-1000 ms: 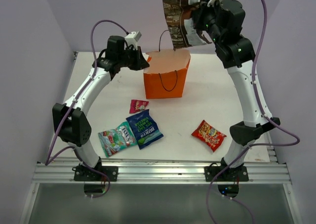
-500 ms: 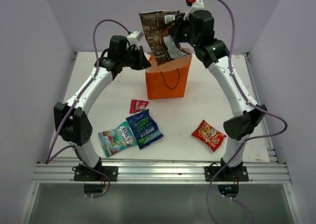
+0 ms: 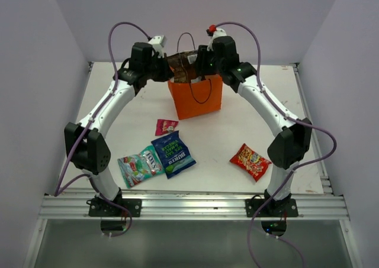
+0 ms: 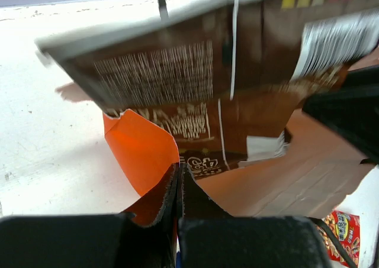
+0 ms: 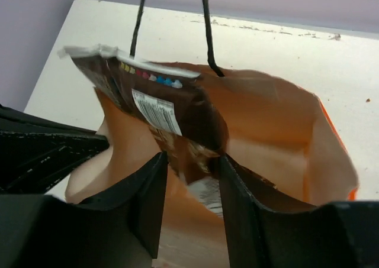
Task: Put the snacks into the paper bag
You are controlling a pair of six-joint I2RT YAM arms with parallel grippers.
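While the left pincer [image 4: 179,191] is clamping the rim of the orange paper bag [image 3: 195,99], the right pincer [image 5: 190,188] is releasing the dark brown packet [image 5: 154,102], which is partway inside the bag's open mouth. The blue packet [image 3: 173,154], teal-green packet [image 3: 140,165], red-orange packet [image 3: 250,161] and small pink-red packet [image 3: 166,126] are lying on the worktop [image 3: 254,114], apart from the bag.

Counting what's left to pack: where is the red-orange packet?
In the top view, the red-orange packet lies on the table, front right, beside the right arm.
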